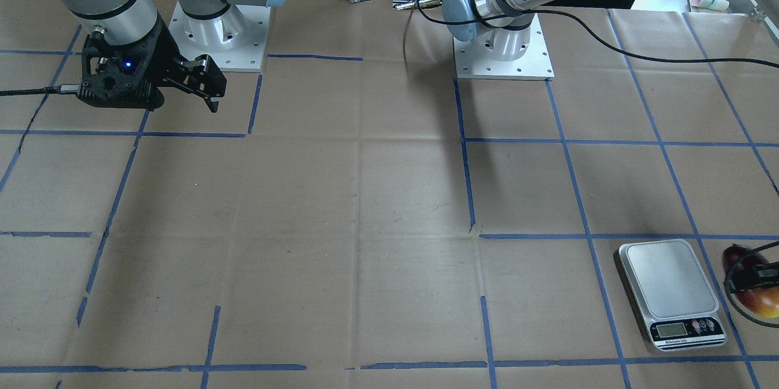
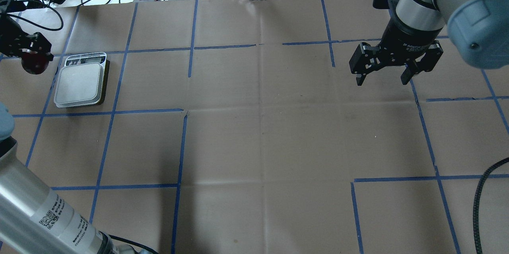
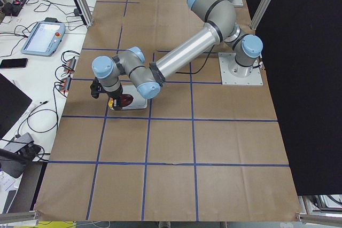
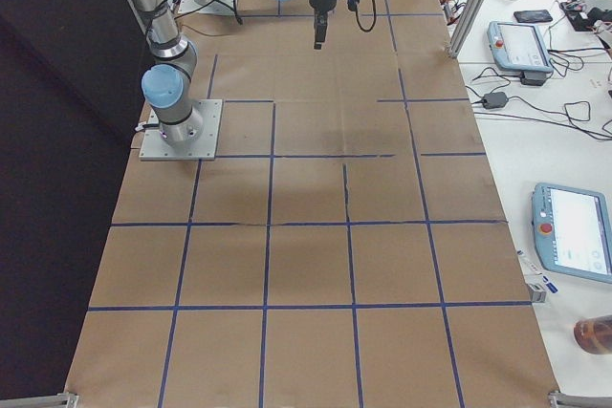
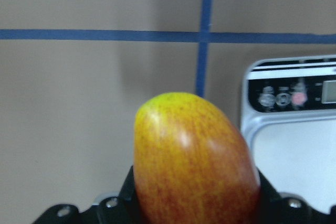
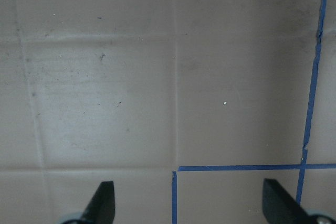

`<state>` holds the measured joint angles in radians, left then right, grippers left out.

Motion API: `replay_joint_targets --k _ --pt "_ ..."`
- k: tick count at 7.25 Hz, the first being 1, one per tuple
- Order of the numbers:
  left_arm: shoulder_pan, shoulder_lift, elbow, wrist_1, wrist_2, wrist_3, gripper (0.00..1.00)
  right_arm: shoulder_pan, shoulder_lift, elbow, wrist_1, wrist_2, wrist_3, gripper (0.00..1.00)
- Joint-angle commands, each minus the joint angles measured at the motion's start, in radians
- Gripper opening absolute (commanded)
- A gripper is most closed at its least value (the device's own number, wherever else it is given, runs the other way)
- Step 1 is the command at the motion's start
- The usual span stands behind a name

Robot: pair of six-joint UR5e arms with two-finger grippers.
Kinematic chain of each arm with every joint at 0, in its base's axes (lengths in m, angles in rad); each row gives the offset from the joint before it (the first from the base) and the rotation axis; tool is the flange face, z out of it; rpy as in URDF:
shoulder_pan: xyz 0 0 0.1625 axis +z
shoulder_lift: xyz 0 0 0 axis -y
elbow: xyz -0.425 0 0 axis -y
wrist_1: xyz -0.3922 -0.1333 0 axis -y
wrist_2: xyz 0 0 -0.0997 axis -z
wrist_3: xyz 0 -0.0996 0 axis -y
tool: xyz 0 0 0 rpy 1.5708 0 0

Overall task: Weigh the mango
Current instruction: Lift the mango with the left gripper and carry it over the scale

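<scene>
Red-and-yellow mango [image 5: 194,161] was held clamped in the left gripper [image 1: 753,280], above the table just left of the scale [image 2: 79,85]. The right gripper [image 2: 382,78] was spread wide, empty, far right.

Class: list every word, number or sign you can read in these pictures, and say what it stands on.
None can be read for sure.
On the scale panel: icons and print, too small.
On the left arm's sticker, beside a QR code: blurred.
On the right gripper: white print, too small.
</scene>
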<state>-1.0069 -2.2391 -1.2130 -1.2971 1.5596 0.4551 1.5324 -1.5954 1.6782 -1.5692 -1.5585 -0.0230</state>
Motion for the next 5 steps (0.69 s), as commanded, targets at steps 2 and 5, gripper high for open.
replay_joint_targets --k 2,5 --pt "-0.070 0.010 -0.148 0.120 0.000 -0.099 0.55 0.000 -0.002 0.000 0.000 0.000 0.000 1.00" --pt "-0.070 0.004 -0.149 0.119 0.007 -0.099 1.00 0.000 0.000 0.000 0.000 0.000 0.000 1.00"
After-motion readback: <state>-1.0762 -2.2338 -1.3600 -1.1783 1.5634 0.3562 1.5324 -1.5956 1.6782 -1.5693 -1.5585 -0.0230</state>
